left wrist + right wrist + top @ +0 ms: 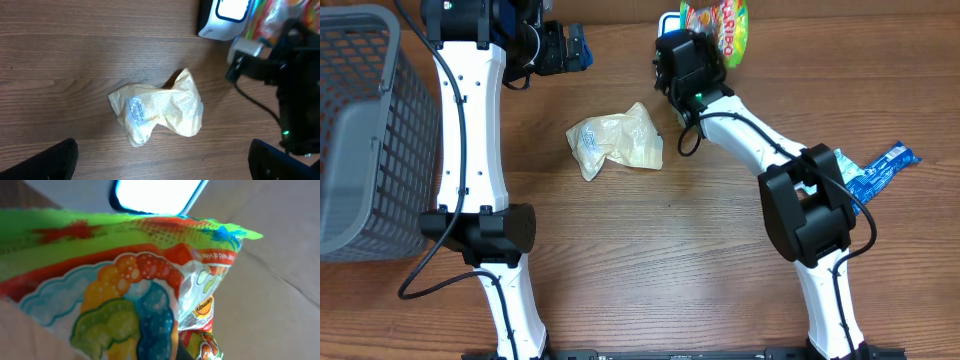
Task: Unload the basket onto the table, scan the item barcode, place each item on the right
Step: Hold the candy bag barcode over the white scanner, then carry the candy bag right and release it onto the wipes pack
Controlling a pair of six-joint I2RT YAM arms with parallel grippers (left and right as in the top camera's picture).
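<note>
Right claw: jaws fully closed, clamped on the gummy bag. The bag fills my right wrist view: green top edge, rainbow print, clear crinkled corner. Just past that top edge is the white scanner with its window lit; can't tell if bag and scanner touch. From overhead both sit at the far edge of the table, right of centre. Left claw: jaws as wide as they go, nothing held, up at the far edge left of the scanner. Its fingers frame a crumpled yellowish packet lying mid-table. Further out: blue packet by my right arm, grey basket at the left edge.
</note>
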